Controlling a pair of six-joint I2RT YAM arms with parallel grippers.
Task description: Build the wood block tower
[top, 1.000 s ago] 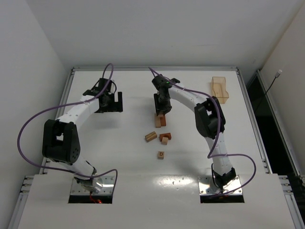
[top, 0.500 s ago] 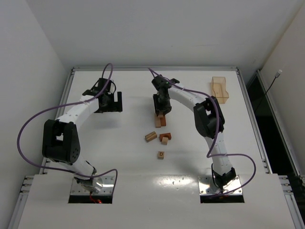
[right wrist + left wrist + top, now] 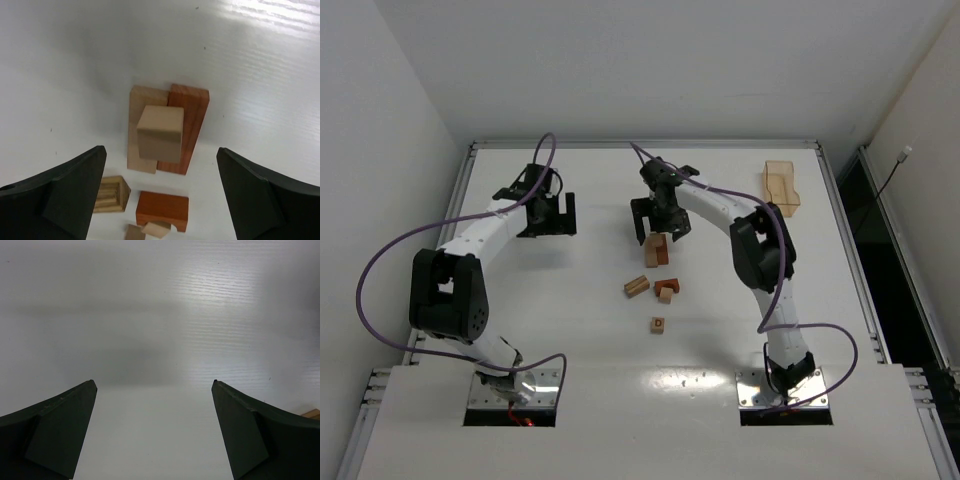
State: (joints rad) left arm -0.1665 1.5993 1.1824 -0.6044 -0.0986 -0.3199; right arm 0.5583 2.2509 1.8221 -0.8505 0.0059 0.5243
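The tower (image 3: 657, 250), a tan cube (image 3: 160, 132) on two bars (image 3: 188, 125) lying side by side, stands mid-way across the desk (image 3: 560, 310). The right pincer (image 3: 658, 222) hangs above it, spread wide, gripping nothing. The left pincer (image 3: 155, 382), equally wide and empty, is well apart.

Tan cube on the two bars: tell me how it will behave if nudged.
The tan cube looks rigid, probably light wood. Flat faces: it should slide, not roll. It straddles the tan bar and the reddish bar, so a push might slide it off.
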